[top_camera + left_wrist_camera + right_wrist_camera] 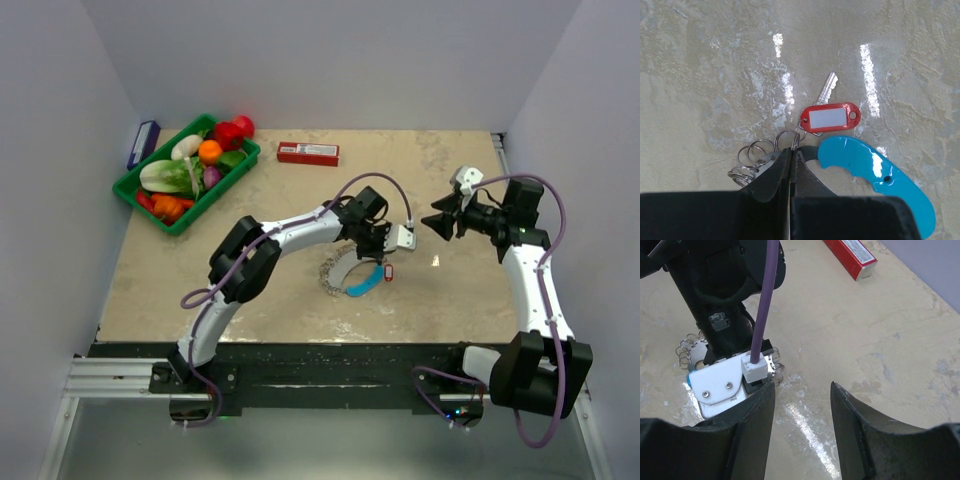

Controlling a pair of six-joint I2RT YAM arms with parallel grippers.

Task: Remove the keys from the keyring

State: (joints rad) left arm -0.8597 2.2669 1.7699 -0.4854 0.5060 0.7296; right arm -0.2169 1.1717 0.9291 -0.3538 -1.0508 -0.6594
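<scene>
The keyring (338, 272) lies on the table's middle, a loop fringed with silvery keys and rings, with a bright blue curved section (365, 283). In the left wrist view the blue section (875, 170) lies right of my fingers, with a red-tagged key (832, 118) beyond them and several split rings (752, 155) to their left. My left gripper (792, 149) is shut, and its tips pinch a small ring of the keyring next to the red tag. My right gripper (802, 390) is open and empty, hovering just right of the left wrist (720, 385).
A long red box (308, 153) lies at the back middle and shows in the right wrist view (850, 257). A green basket (132, 188) of toy vegetables stands at the back left. A dark blue box (143, 143) leans by the left wall.
</scene>
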